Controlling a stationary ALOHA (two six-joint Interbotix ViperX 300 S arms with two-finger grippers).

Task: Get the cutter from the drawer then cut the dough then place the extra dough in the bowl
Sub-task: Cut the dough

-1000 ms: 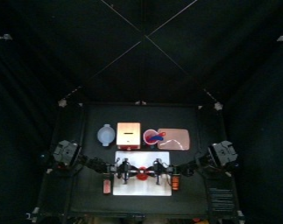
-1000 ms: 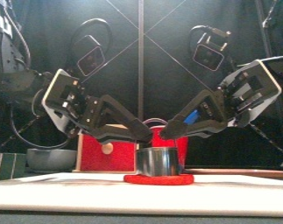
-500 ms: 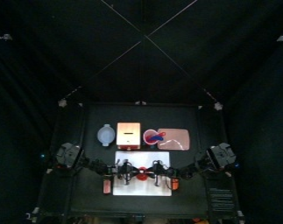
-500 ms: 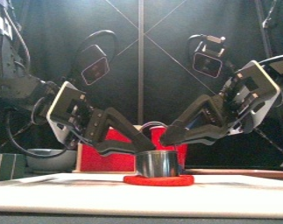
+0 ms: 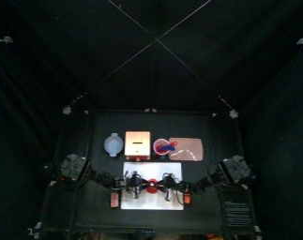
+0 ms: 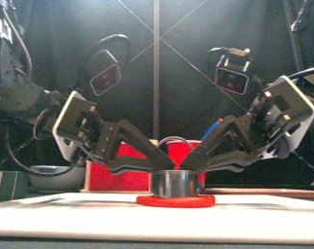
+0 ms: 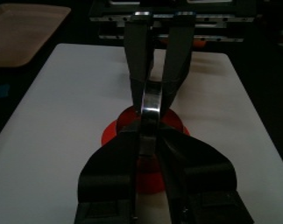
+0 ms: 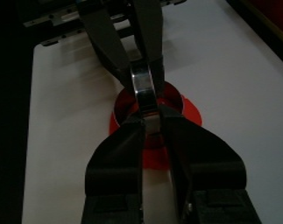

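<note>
Sitting near the table's (image 5: 91, 127) back edge, L of ctr: blue-grey bowl (image 5: 113, 143), w/ the pale wooden box (image 5: 137, 142) just beside it on its R. The box's red drawer front (image 6: 110, 180) faces the table's front edge and shows behind the arms in front view. White cutting board (image 5: 154, 202) lies along the front edge, approx centred. L gripper (image 7: 148, 122) reaches in over the board's L edge, jaws pressed together on the handle of the metal cutter (image 6: 176, 182). Cutter stands upright on the flat red dough disc (image 6: 175, 201), approx mid-board, w/ dough showing round its base. R gripper (image 8: 147, 92) comes in over the board's R edge, jaws likewise pinching the cutter's handle on the opposite side. Pink tray (image 5: 194, 150) sits near the back edge, R of ctr, further R than the box. A red-and-blue item (image 5: 165, 145) lies at the tray's L end, too small to tell what.
</note>
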